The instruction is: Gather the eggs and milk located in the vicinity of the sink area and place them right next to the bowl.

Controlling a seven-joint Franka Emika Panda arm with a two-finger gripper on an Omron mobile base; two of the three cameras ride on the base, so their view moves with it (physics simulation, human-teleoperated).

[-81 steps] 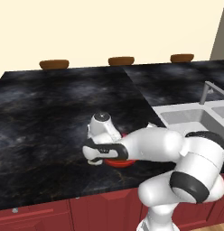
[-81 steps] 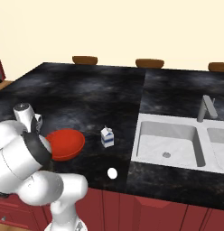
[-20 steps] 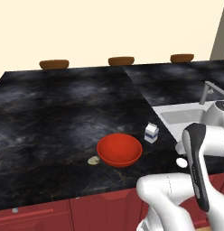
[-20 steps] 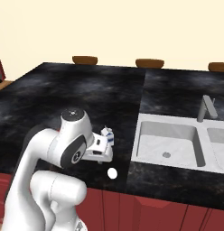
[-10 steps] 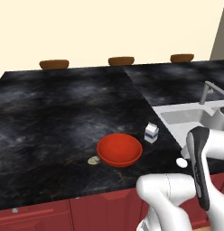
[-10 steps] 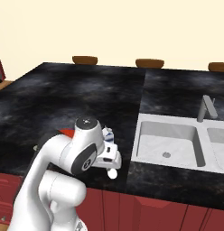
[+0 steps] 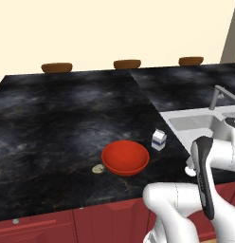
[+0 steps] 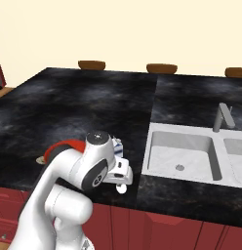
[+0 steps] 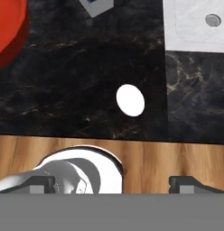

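The white egg [image 9: 130,100] lies on the dark marble surface [image 7: 58,123] directly below the hand [image 9: 111,184], near the surface's front edge; in the hand view it sits just ahead of the midpoint between the two fingertips, touching nothing. In the right base view the same egg [image 8: 122,188] peeps out under the hand [image 8: 124,177], partly covered by it; in the left base view most of it shows at the arm's edge.

The speckled egg [image 7: 97,168] rests against the far side of the red bowl [image 7: 125,157] from the hand, touching or just beside its rim; which, I cannot tell. In the right base view it is a small, hard-to-read spot [image 8: 40,159], and the bowl [image 8: 64,146] is mostly hidden behind the arm. The hand view cuts the bowl [image 9: 7,27] to a red arc.

The milk [image 7: 158,139] stands upright between bowl and sink [image 8: 181,152], beyond the hand; the arm hides part of it [image 8: 117,146] in the right base view, and the hand view shows only a cropped corner [image 9: 96,5].

The hand points straight down, fingers [image 9: 41,184] spread fully wide, holding nothing. The arm is folded low over the front edge, elbow raised.
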